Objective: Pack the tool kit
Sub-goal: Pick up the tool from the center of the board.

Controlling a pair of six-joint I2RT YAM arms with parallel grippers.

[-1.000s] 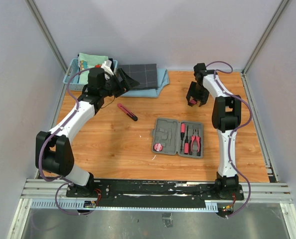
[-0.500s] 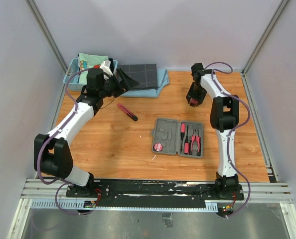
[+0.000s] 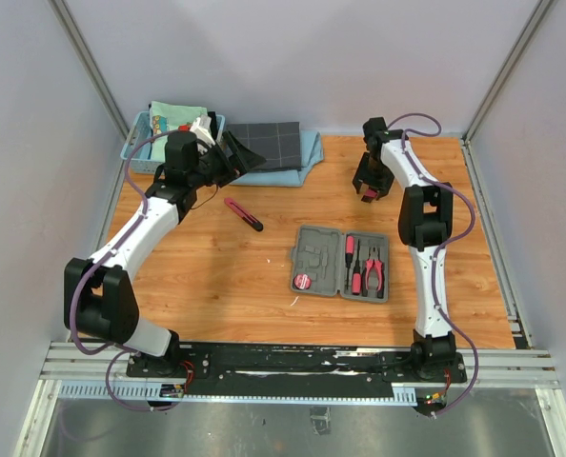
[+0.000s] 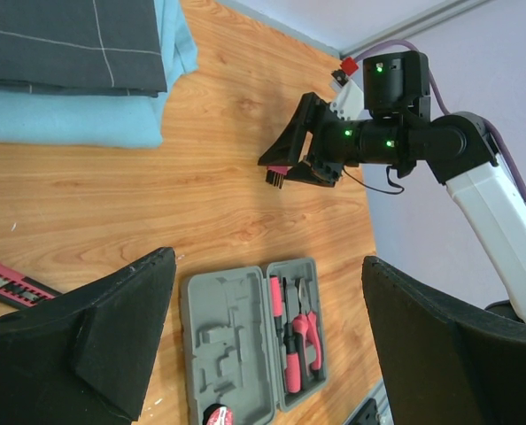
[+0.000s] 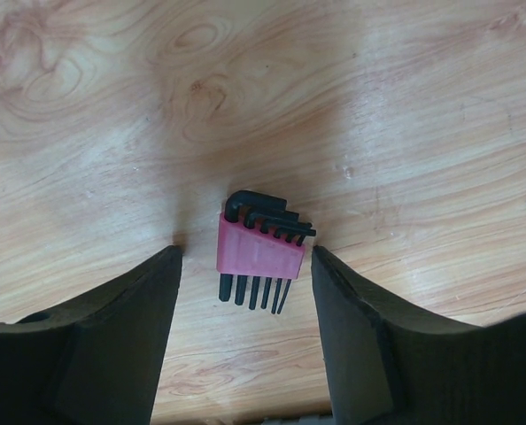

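The right gripper (image 5: 243, 266) has been shifted slightly leftward and is held open astride the hex-key set (image 5: 265, 214), nothing gripped. Nearest, the open case (image 3: 313, 259) lies on the table (image 3: 216, 281), partly filled; beyond it, the knife (image 3: 244, 214) lies loose. Farther back, the left gripper (image 4: 267, 266) is held wide and empty. The keys are judged light and stiff, best pinched across the pink holder (image 5: 254, 252). No lettering can be read.

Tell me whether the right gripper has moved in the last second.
Yes. The right gripper has shifted slightly left, judged against the grey case, which stayed put.
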